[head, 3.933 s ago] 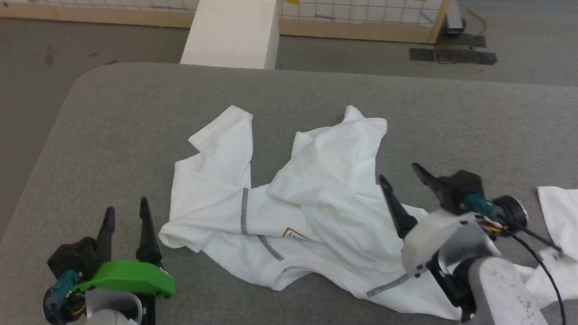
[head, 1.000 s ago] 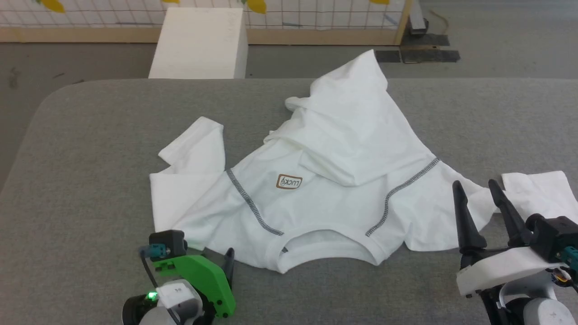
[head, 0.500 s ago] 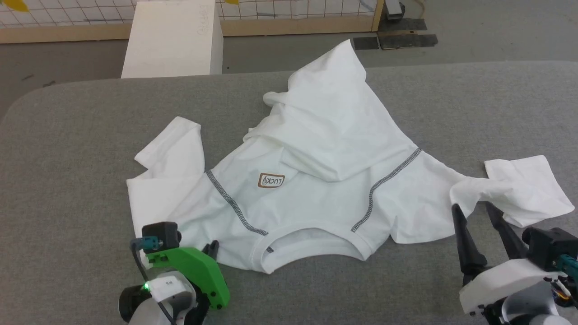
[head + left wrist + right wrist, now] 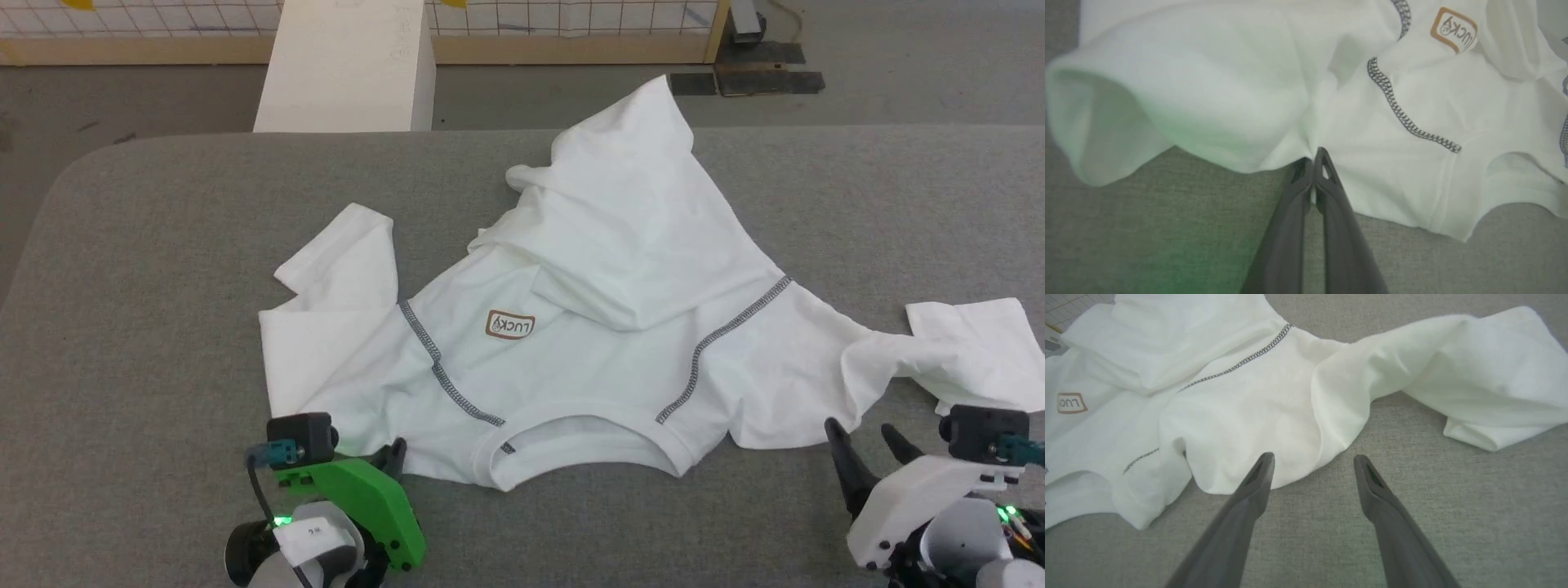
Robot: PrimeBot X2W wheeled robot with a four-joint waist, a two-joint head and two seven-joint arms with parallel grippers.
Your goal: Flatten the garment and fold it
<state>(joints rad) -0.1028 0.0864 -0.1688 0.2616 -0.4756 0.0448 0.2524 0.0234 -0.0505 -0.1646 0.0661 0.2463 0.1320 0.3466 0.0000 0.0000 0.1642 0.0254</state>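
Observation:
The garment (image 4: 604,269), a white shirt with grey-black shoulder stitching and a brown "LUCKY" patch (image 4: 510,324), lies crumpled on the grey table (image 4: 163,245). Its collar faces me and its lower part is folded up over the chest. One sleeve (image 4: 971,351) is bunched at the right, the other is folded at the left. My left gripper (image 4: 396,451) is shut on the garment's near edge beside the left shoulder seam. In the left wrist view, fabric (image 4: 1274,102) is pinched between that gripper's (image 4: 1314,157) tips. My right gripper (image 4: 859,429) stands open just short of the right shoulder's edge (image 4: 1257,416), its fingers (image 4: 1265,465) empty.
A white block (image 4: 347,65) stands on the floor beyond the table's far edge, with a wood-framed grid fence (image 4: 571,49) behind it. The table's rounded left corner (image 4: 73,171) is at the far edge. Bare grey surface runs along the near edge between my grippers.
My left gripper has closed on the garment's near edge. My right gripper has drawn back slightly toward me, still open. The head camera has shifted a little.

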